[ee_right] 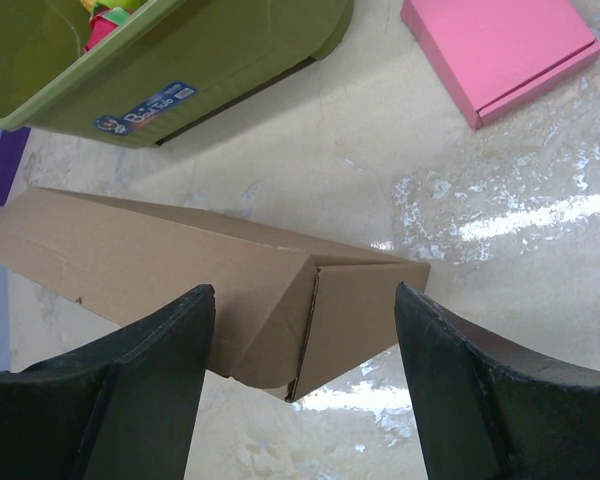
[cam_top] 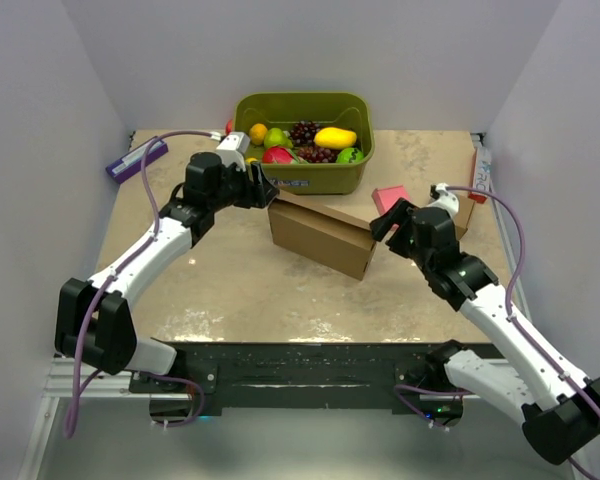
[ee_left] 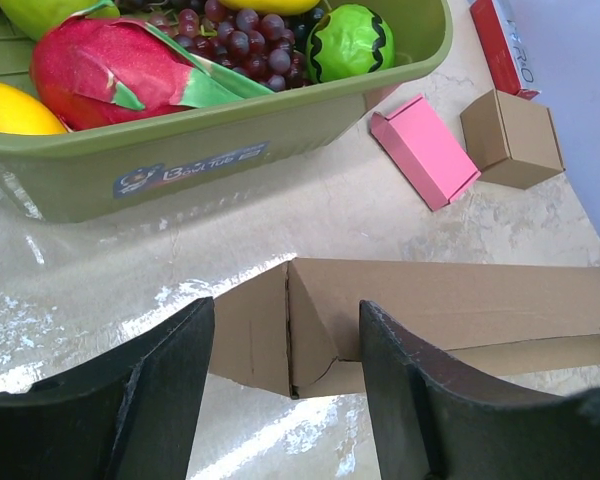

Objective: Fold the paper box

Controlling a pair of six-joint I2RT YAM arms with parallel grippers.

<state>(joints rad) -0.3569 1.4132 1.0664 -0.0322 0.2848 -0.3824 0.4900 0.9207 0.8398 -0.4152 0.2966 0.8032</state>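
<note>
While the left gripper [cam_top: 266,190] and right gripper [cam_top: 383,226] hung open-fingered over its ten and four o'clock ends, the plain brown paper box [cam_top: 320,236] lay mid-table, folded long with creased end flaps, before the green bin [cam_top: 330,178] at twelve.

Far end of paper box [ee_left: 480,300] off-view

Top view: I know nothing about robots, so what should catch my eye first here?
A big brown paper box lies mid-table, partly folded, with the left arm and the right arm reaching to its two ends, jaws apart. Behind it sits a green tub of bright fruit, and a pink block lies by the tub's right corner.
</note>
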